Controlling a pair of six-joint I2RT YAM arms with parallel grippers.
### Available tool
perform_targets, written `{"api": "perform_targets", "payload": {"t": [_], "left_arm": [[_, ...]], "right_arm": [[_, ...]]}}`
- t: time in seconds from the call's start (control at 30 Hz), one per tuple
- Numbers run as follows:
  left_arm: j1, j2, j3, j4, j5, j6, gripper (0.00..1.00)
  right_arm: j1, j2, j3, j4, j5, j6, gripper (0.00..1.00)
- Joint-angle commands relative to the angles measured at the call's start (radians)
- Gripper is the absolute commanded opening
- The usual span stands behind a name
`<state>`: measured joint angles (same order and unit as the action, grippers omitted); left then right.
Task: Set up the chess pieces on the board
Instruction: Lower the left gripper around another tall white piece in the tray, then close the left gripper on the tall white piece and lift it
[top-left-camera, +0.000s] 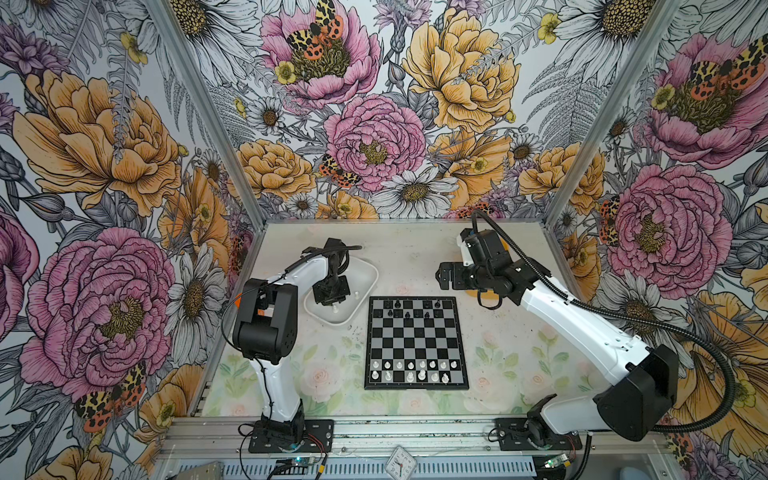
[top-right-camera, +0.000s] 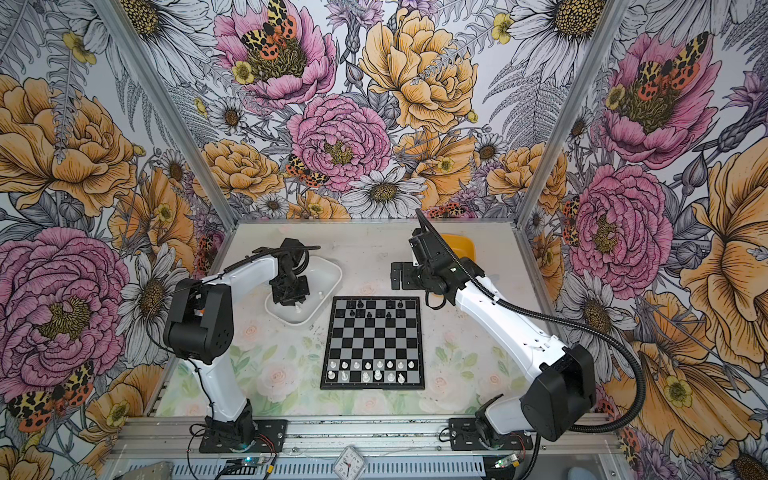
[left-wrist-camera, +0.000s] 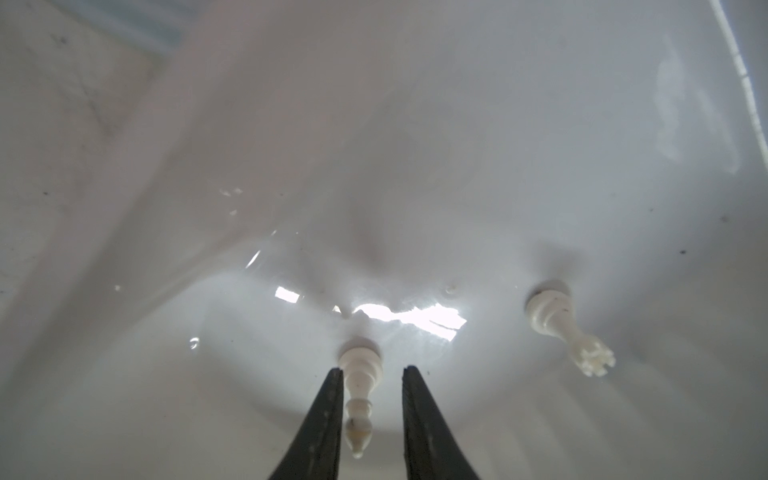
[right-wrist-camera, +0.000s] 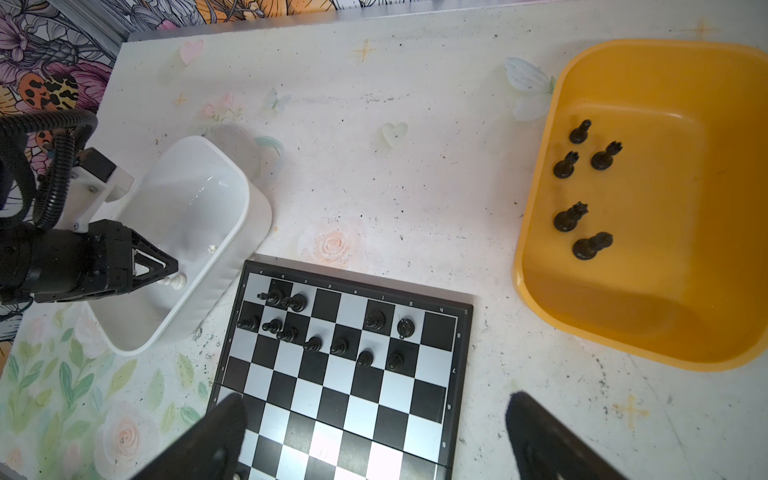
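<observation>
My left gripper is down in the white tub, fingers either side of a white bishop standing upright on the tub floor. Jaws narrow but not clamped: one finger touches the stem, the other stands clear w/ a gap, so nothing's held yet.

Key relation: the bishop's long axis runs along my fingers, base pointing away from the wrist, tip back toward it. So the squeeze goes across the thin stem, not end to end. It sits off-centre in the gap; I reckon it may slide or tip a bit on the glossy floor before it's pinched.

Left arm is the one on it. My right gripper hangs wide open & empty by the far edge of the board, well apart from that tub.

Counts:
- White tub: 2, the bishop + a crowned piece, also upright, near but not touching.
- Yellow tub: 5 black pieces, standing upright.
- On the board: 11 black at the far end.
- Also on the board: 14 white pieces at the near end, approx. 8 in the pawn row, 6 in the back row.

So 7 not yet placed, by my count.
</observation>
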<state>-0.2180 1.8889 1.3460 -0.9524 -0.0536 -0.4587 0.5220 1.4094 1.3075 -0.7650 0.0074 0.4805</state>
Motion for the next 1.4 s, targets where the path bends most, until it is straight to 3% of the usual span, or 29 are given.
{"api": "perform_targets", "payload": {"t": [0.0, 1.37], "left_arm": [[0.008, -0.009, -0.018, 0.024, 0.02, 0.025, 0.26], [0.008, -0.013, -0.01, 0.017, 0.018, 0.046, 0.17]], "right_arm": [[-0.006, 0.0, 0.019, 0.023, 0.025, 0.011, 1.0], [-0.007, 0.014, 0.025, 0.023, 0.02, 0.001, 1.0]]}}
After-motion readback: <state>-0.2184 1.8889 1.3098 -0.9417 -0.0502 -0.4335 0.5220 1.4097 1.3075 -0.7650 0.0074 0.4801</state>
